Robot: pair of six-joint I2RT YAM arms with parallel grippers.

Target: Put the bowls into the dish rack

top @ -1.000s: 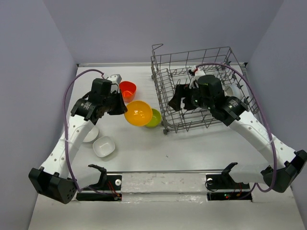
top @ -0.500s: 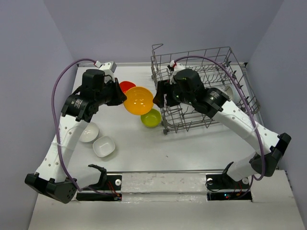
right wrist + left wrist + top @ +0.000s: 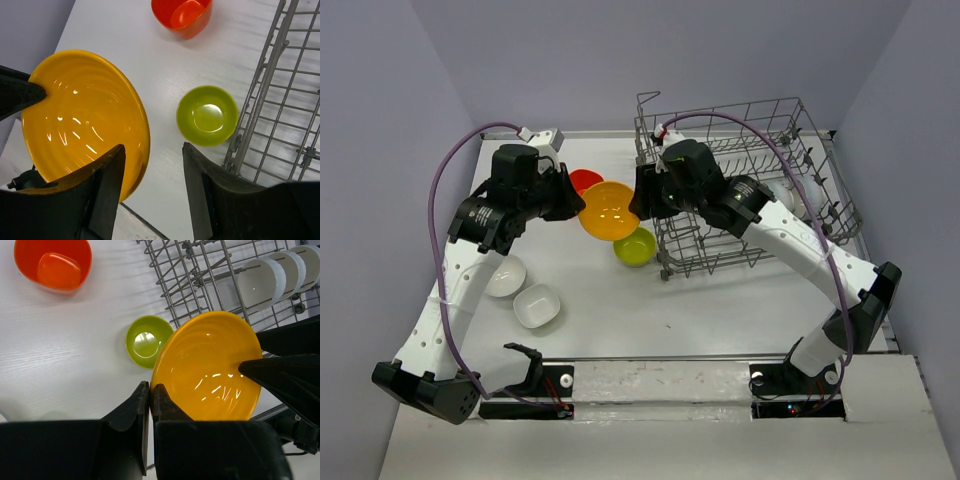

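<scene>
Yellow bowl [image 3: 610, 210] hangs in the air, just beside the left side of the dish rack [image 3: 775, 140], which stands at the far right corner of the table [image 3: 720, 310]. The left gripper [image 3: 151, 389] has its fingers pinched tight on the bowl's near rim. The right gripper [image 3: 152, 148] has its fingers about half open, one on each side of the bowl's other rim. They do not look like they are squeezing it yet.

A few white bowls [image 3: 261, 282] already stand in the rack. So the job looks partly done. Left to load are the yellow bowl, a green bowl [image 3: 635, 246] on the table just below it, a red bowl [image 3: 585, 182] nearer the far edge, and two plain white bowls [image 3: 536, 305] by the left edge.

A second ago the right arm was over the rack and the yellow bowl was lower, next to the green one. Now the bowl is higher and closer to the rack, and the right gripper has come across to it with its fingers closing.
</scene>
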